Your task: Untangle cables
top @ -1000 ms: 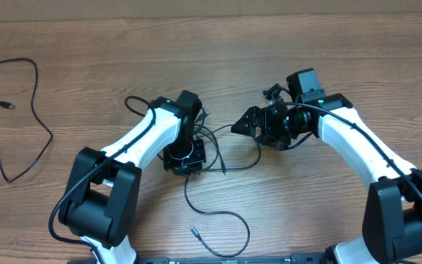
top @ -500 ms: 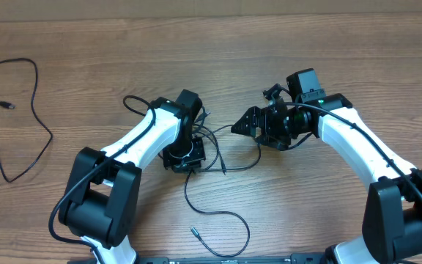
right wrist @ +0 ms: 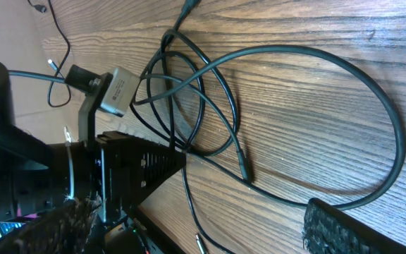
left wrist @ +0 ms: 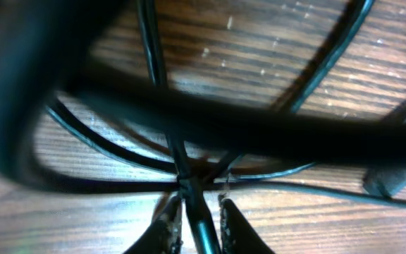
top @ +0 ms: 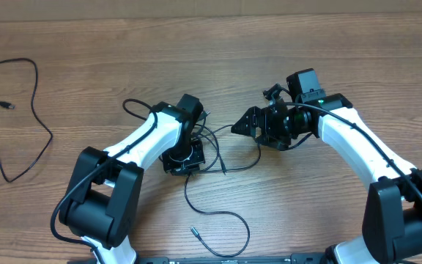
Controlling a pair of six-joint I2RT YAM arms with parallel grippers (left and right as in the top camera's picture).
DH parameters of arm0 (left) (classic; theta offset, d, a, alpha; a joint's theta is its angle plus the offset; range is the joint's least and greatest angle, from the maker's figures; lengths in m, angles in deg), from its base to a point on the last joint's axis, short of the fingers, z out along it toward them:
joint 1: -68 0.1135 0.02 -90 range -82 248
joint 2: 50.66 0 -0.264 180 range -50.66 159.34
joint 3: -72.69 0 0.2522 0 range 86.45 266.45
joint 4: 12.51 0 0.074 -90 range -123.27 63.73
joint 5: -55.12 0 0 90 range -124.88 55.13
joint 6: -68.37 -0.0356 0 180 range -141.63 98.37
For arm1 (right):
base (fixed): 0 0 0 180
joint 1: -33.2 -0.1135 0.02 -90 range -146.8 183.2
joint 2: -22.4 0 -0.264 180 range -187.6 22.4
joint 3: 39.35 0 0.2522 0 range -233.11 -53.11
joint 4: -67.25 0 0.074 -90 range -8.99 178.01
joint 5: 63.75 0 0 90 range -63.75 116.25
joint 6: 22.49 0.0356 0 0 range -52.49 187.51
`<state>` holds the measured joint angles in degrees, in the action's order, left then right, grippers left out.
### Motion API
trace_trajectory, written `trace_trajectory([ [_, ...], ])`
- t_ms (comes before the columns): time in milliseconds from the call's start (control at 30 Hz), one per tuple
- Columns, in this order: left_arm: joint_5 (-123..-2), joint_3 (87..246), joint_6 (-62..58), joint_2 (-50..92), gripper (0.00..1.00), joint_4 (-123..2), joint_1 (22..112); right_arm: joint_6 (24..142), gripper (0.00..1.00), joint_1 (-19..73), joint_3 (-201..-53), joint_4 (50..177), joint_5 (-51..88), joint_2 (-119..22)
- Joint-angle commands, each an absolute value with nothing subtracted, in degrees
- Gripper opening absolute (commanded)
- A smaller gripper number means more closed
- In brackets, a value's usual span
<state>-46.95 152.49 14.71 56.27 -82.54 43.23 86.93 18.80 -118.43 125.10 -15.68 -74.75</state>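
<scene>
A tangle of thin black cables (top: 215, 141) lies at the table's middle, between my two grippers. My left gripper (top: 184, 163) points down at its left side. In the left wrist view its fingers (left wrist: 197, 220) are closing on one cable (left wrist: 189, 190) where several strands cross. One strand runs down to a loop with a silver-tipped plug (top: 193, 230). My right gripper (top: 239, 127) is at the tangle's right edge. In the right wrist view its fingers (right wrist: 203, 229) are spread wide and hold nothing; the loops (right wrist: 210, 99) lie ahead of them.
A separate black cable (top: 28, 103) lies in a loose curve at the table's far left, with plugs at both ends. A small loop (top: 129, 105) sticks out at the left arm's upper left. The table is bare wood elsewhere.
My left gripper has shifted slightly left and down as it closes on the cable. The small loop at its upper left has moved a little left. The right arm has not moved.
</scene>
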Motion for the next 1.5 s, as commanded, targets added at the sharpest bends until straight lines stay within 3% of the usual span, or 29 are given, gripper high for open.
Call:
trace_trajectory([
  [0, -46.1, 151.24, 15.69, 56.86, 0.1, -82.1, 42.68, 85.64, 0.94, 18.63, -119.83, 124.86, -15.79, -74.77],
  [67, -46.12, 151.24, 15.69, 56.86, 0.04, -82.1, 42.68, 85.66, 0.94, 18.63, -119.83, 124.86, -15.77, -74.77],
  [400, -48.33, 151.62, 12.48, 56.86, 0.04, -83.04, 42.96, 85.64, 0.95, 18.63, -119.83, 124.86, -15.77, -74.77],
  [933, -74.05, 174.87, -15.59, 56.78, 0.04, -106.47, 49.02, 86.03, 0.95, 18.63, -119.83, 125.35, -15.88, -74.77],
  [1200, -85.62, 179.31, -16.92, 56.8, 0.04, -109.84, 50.7, 98.49, 0.93, 18.61, -119.83, 125.32, -16.92, -74.77],
  [1400, -93.68, 179.31, -16.92, 56.8, 0.04, -109.84, 50.83, 110.71, 0.54, 17.58, -119.83, 125.06, -21.49, -74.77],
  [1467, -94.84, 179.31, -16.92, 56.8, 0.04, -109.79, 50.83, 114.84, 0.49, 16.97, -119.83, 124.84, -22.37, -74.77],
])
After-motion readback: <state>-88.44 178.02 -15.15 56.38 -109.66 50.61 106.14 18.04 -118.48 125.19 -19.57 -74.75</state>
